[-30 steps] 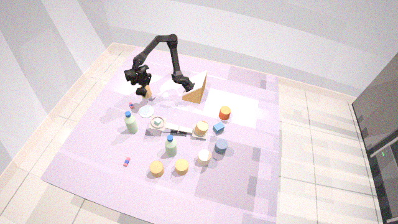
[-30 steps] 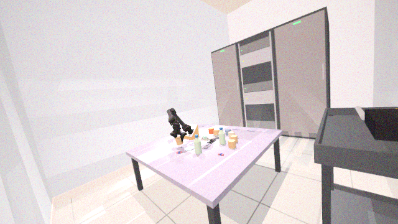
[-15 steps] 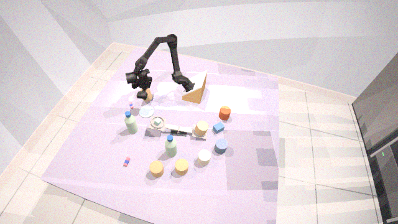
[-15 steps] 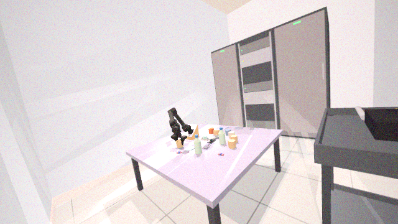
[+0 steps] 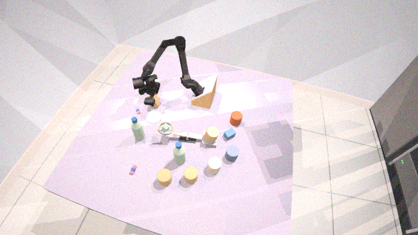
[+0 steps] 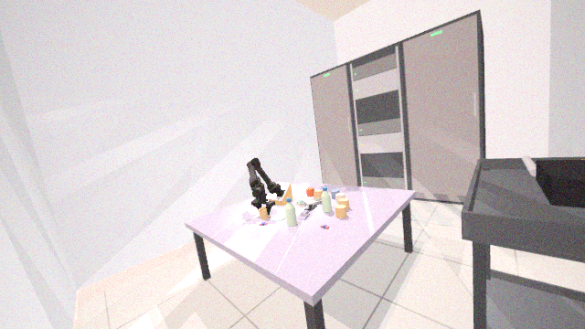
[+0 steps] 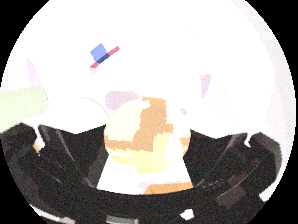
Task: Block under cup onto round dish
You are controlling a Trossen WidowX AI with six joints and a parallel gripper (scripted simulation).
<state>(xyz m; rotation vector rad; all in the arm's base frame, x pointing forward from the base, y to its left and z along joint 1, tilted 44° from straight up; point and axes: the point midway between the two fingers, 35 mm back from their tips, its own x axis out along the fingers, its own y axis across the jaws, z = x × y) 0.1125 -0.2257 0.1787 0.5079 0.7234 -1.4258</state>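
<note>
In the wrist view the orange cup (image 7: pixel 145 137) fills the middle, clamped between the dark gripper (image 7: pixel 143 163) fingers, whose tips are washed out by glare and hard to trace. A small blue-and-red piece (image 7: pixel 104 55) lies on the table beyond it, and a pale green shape at the left edge is cut off.

From above, the gripper (image 5: pixel 151 100) covers most of the cup (image 5: pixel 156 100), which sits low over the lilac table (image 5: pixel 228 183), just behind the round white dish (image 5: pixel 153 117) and not above it (whether the cup touches the table cannot be told). Beyond the dish, the pale green block (image 5: pixel 165 127) sits uncovered on the near pan of the balance (image 5: pixel 183 134); the other cup (image 5: pixel 211 134) stands on the far pan. The exterior view shows all of this too small to check.
</note>
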